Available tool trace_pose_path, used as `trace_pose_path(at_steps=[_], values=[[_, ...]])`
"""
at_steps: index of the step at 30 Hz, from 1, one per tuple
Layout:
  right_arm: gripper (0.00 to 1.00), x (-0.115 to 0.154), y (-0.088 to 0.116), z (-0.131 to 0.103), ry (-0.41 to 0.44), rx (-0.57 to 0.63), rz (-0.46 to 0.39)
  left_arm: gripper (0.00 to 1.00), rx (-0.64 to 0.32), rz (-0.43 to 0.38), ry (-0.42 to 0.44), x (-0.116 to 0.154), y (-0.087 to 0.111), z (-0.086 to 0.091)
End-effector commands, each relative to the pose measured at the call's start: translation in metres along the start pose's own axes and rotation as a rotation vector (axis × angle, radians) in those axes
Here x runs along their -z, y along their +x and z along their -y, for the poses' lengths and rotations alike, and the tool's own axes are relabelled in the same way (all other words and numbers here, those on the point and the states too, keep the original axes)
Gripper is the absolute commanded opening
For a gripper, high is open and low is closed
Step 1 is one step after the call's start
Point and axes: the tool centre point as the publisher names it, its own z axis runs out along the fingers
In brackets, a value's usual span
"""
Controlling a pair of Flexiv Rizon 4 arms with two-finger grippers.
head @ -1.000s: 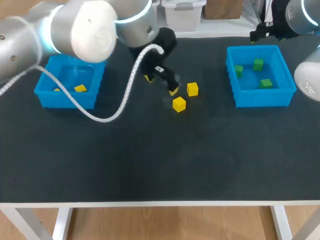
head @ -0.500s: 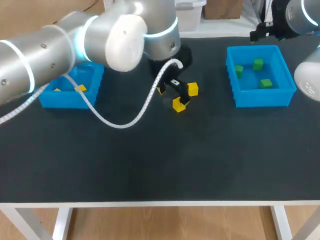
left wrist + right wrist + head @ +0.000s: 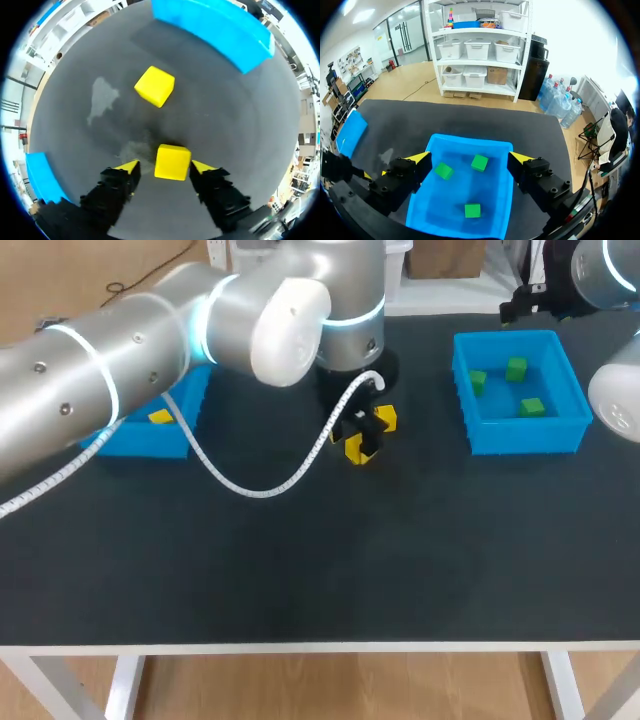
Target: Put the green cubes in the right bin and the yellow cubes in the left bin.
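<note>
Two yellow cubes lie mid-table. My left gripper stands over the nearer yellow cube, which sits between its fingers. One yellow tip is at the cube's side and a small gap shows at the other tip, so the gripper is open. The second yellow cube lies just ahead. My right gripper hangs open above the right bin, which holds three green cubes. The left bin holds a yellow cube.
My left arm crosses over the left bin and hides part of it. Its white cable loops down over the table in front of it. My right arm stays at the back right corner.
My left arm has swung right and brought its fingers down around the nearer yellow cube, and the fingers have narrowed. The right arm has not moved.
</note>
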Motion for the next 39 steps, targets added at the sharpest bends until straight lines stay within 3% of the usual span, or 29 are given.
trace_pose_path(at_steps=[1,8,13,19,23,29,34,38,39], values=[[1.00,0.002,0.002,0.000,0.002,0.000,0.004,0.00,0.014,-0.022,-0.002,-0.003,-0.001,-0.004],[1.00,0.002,0.002,0.000,0.002,0.000,0.004,0.00,0.057,-0.004,-0.004,-0.004,0.007,-0.014],[1.00,0.002,0.002,0.000,0.002,0.000,0.004,0.00,0.127,0.075,-0.015,0.024,0.008,-0.037],[1.00,0.002,0.002,0.000,0.002,0.000,0.004,0.00,0.254,0.164,-0.106,0.073,0.030,-0.095],[1.00,0.002,0.002,0.000,0.002,0.000,0.004,0.00,0.378,0.209,-0.170,0.098,0.060,-0.145],[1.00,0.002,0.002,0.000,0.002,0.000,0.004,0.00,0.541,0.212,-0.250,0.118,0.106,-0.211],[1.00,0.002,0.002,0.000,0.002,0.000,0.004,0.00,0.639,0.196,-0.261,0.115,0.134,-0.241],[1.00,0.002,0.002,0.000,0.002,0.000,0.004,0.00,0.661,0.154,-0.240,0.102,0.145,-0.246],[1.00,0.002,0.002,0.000,0.002,0.000,0.004,0.48,0.669,0.144,-0.245,0.099,0.147,-0.247]])
